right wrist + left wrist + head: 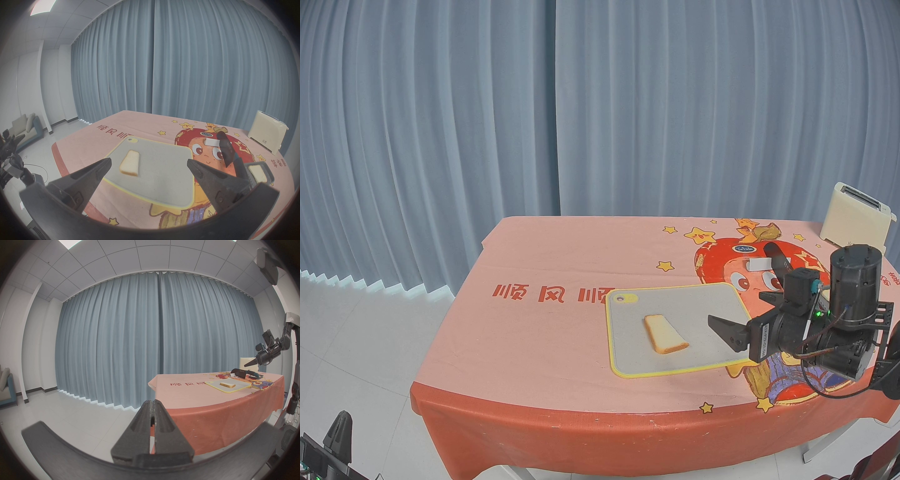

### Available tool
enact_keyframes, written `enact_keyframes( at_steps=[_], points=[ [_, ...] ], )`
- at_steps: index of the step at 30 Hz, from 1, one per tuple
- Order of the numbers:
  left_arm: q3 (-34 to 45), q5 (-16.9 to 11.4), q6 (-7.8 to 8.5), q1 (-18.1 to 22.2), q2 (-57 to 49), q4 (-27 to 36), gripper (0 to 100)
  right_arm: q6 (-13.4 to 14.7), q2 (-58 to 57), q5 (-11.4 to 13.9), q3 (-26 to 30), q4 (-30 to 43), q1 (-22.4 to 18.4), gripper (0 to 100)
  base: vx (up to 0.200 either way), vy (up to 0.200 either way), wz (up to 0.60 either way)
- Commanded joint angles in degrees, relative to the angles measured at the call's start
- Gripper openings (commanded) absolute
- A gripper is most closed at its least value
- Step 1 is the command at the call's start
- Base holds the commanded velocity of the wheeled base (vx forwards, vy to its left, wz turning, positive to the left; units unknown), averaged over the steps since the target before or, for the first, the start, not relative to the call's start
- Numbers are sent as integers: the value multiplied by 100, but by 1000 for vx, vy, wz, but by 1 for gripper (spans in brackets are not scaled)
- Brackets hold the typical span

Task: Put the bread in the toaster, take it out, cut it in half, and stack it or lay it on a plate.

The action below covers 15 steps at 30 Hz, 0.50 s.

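A single slice of bread (665,333) lies flat on the grey, yellow-rimmed cutting board (687,306) in the middle of the table. The cream toaster (856,219) stands at the far right corner. A black knife (778,256) rests behind the board's right side. My right gripper (737,309) hovers open over the board's right edge, a hand's width right of the bread (129,162), with nothing between its fingers (93,175). My left gripper (153,402) is shut and empty, low beside the table's left front, far from the board (228,387).
The knife (229,153) leans on a dark holder (259,173) near the table's right edge, between the board (162,168) and the toaster (267,131). The pink cloth (550,337) left of the board is bare. Curtains hang behind the table.
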Motion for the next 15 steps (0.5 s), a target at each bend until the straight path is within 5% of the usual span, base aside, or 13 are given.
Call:
enact_keyframes(
  at_steps=[1,6,15],
  points=[
    [101,2,0,9,-2,-1,0,-12,351,-17,-458,268,41,100,0,0,0],
    [101,2,0,0,-2,-1,0,49,447,-17,-1030,1138,208,100,0,0,0],
    [101,2,0,9,-2,-1,0,287,1124,-114,-1759,1278,340,100,0,0,0]
  ],
)
